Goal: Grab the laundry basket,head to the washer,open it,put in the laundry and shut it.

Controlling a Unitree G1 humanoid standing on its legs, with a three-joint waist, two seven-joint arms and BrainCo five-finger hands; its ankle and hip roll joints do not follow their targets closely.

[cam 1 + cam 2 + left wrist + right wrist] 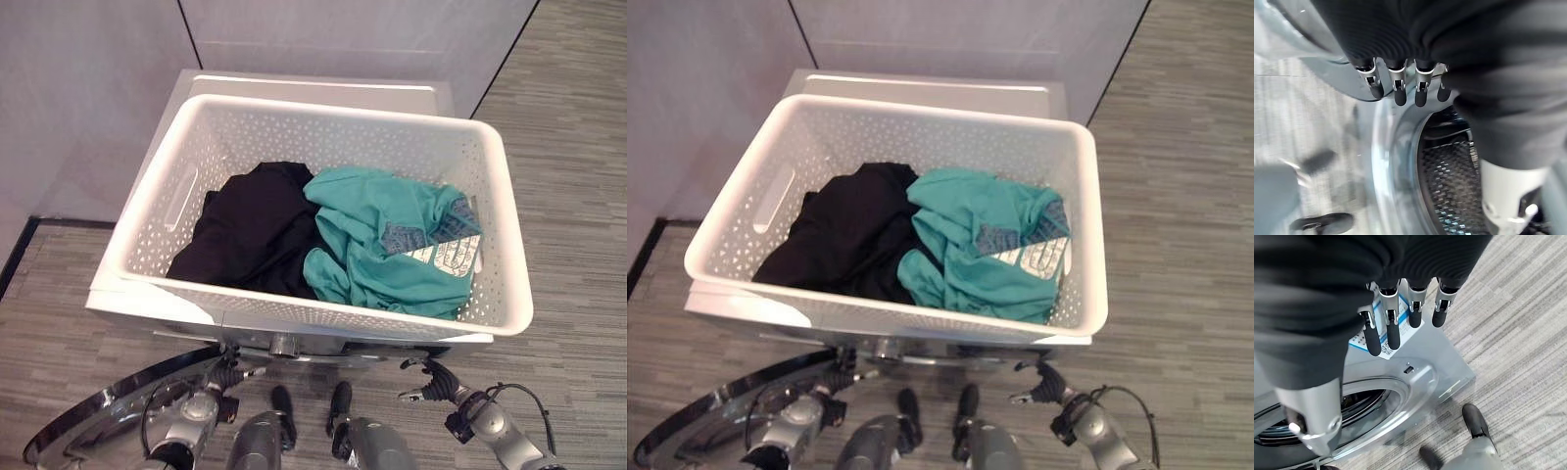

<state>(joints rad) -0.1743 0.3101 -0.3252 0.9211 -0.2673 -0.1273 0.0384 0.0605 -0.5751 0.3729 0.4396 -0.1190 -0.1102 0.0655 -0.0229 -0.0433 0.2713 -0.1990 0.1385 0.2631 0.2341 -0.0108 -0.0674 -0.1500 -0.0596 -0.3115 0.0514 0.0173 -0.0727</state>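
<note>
The laundry basket (323, 313) rests on top of the washer (323, 90), and neither hand holds it. Inside the basket, a black garment (250, 230) lies toward the basket's left handle slot, and a teal garment (387, 245) lies beside it, touching it, toward the basket's right wall. Both garments sit fully within the basket walls. Below the front edge of the basket, the washer door (108, 411) stands swung open to the robot's left; the left wrist view shows the perforated drum (1449, 186) exposed behind the door opening. The left hand (1396, 85) hangs low in front of the washer, near the open door, with its fingers relaxed and apart, holding nothing. The right hand (1400, 318) hangs low at the washer's front right corner, fingers likewise extended and apart, holding nothing. Progress assessment: the basket has been brought to the washer and the door is open, so the carry and open steps appear complete. Remaining steps, as judged from this layout: lift each garment out of the basket, transfer it down into the drum, and close the door. No laundry is visible in the drum, so loading has not yet begun. The next move calls for a hand to rise from below the basket to its rim and reach in for a garment.
</note>
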